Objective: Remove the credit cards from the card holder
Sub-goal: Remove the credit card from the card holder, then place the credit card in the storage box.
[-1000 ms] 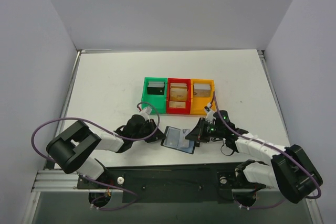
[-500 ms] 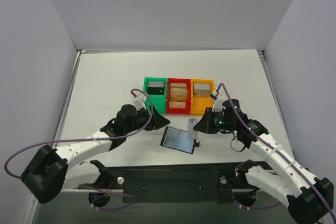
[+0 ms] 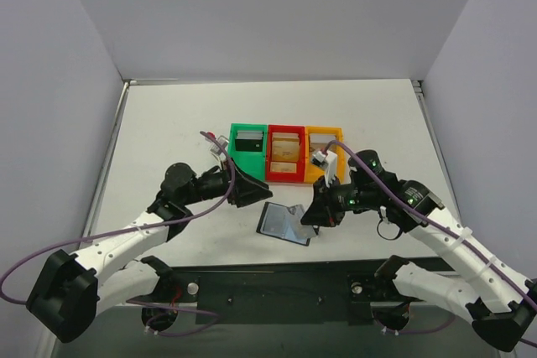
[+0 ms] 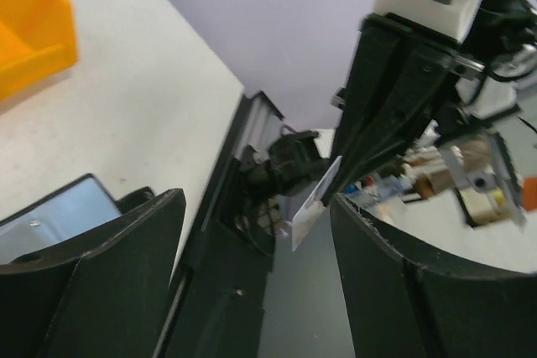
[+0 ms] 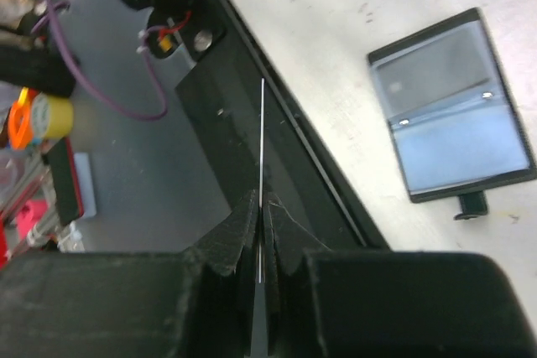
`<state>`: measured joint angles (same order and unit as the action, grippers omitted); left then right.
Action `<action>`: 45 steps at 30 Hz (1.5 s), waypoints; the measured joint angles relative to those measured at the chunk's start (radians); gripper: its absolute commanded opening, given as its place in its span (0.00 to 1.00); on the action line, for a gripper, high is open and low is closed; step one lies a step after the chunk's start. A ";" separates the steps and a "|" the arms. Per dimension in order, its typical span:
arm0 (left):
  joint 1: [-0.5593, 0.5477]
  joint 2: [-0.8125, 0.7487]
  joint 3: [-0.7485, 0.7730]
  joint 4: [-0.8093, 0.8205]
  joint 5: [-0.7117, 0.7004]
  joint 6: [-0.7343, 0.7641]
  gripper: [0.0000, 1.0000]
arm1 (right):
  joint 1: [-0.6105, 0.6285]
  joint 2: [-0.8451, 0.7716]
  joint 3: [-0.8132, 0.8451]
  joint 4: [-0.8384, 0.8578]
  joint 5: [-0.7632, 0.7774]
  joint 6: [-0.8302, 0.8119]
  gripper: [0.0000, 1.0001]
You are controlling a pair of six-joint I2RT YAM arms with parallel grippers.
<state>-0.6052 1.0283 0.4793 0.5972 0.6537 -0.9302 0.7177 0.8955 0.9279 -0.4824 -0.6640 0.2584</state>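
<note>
My right pincer is clamped tight on a credit card, thin end only, lifted just right of the card holder. My left pincer gapes wide, empty, above the table left of the card holder. Holder lies unfolded and flat, red bin behind it. Risks, my guess: card pivots or slips from so narrow a pinch; nothing pins the holder, so tugging another card could drag it along. Can't tell if cards remain inside.
</note>
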 measured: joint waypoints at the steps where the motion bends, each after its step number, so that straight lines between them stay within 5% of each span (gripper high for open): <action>1: 0.000 0.008 -0.001 0.042 0.039 -0.022 0.82 | 0.005 0.006 0.013 -0.013 -0.017 -0.008 0.00; 7: -0.019 0.023 -0.004 0.224 0.208 -0.113 0.85 | 0.061 0.054 0.083 -0.143 -0.089 -0.064 0.00; 14: -0.152 0.028 0.056 0.065 0.261 0.015 0.85 | 0.120 0.112 0.111 -0.198 -0.085 -0.089 0.00; 20: -0.209 0.062 0.113 -0.050 0.265 0.123 0.60 | 0.138 0.129 0.126 -0.213 -0.080 -0.096 0.00; 29: -0.248 0.111 0.127 -0.155 0.264 0.203 0.59 | 0.148 0.130 0.148 -0.219 -0.073 -0.101 0.00; 39: -0.273 0.127 0.129 -0.168 0.268 0.225 0.15 | 0.148 0.142 0.155 -0.219 -0.065 -0.104 0.00; 41: -0.273 0.127 0.129 -0.166 0.274 0.220 0.01 | 0.148 0.148 0.155 -0.220 -0.059 -0.105 0.16; 45: -0.277 0.127 0.129 -0.141 0.282 0.211 0.00 | 0.148 0.151 0.155 -0.225 -0.044 -0.105 0.35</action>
<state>-0.8822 1.1549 0.6086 0.4561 0.9360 -0.7189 0.8658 1.0462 1.0832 -0.7071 -0.7078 0.1539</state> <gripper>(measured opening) 0.024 0.260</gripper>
